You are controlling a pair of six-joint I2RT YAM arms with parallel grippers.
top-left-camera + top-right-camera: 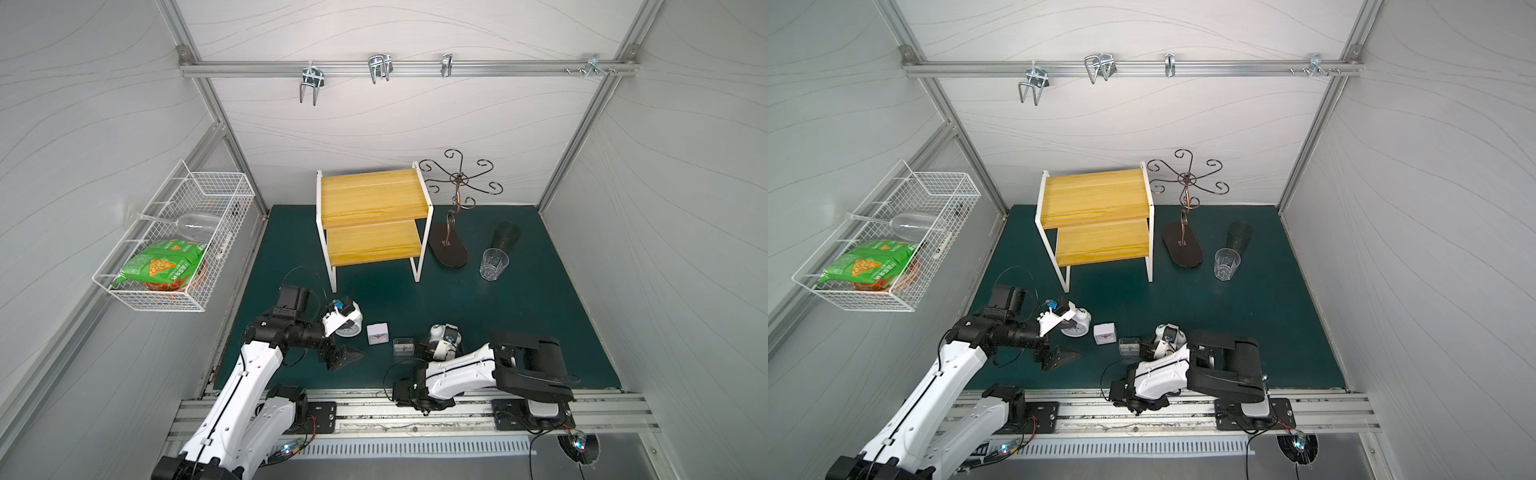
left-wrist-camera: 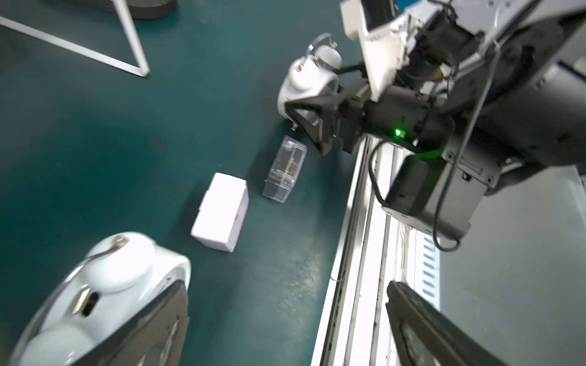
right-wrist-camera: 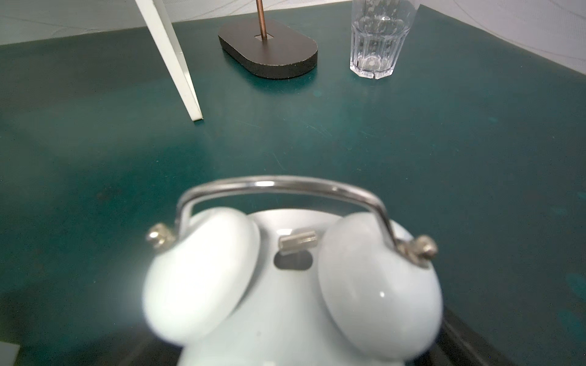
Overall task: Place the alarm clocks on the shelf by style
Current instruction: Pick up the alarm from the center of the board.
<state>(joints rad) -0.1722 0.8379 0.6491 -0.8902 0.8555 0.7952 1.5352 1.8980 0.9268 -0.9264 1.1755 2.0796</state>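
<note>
Right pincer wide open, straddling round bell clock on table nr front edge. Looks light, hard, glossy imo; I'd squeeze body sides, not bells or handle.

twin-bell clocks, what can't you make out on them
- Right twin-bell clock: dial unseen; right wrist view shows only its blurred top, the right wrist camera covers it in both top views.
- Left twin-bell clock: dial half covered by the left wrist camera in both top views; left wrist view's edge crops it.
</note>
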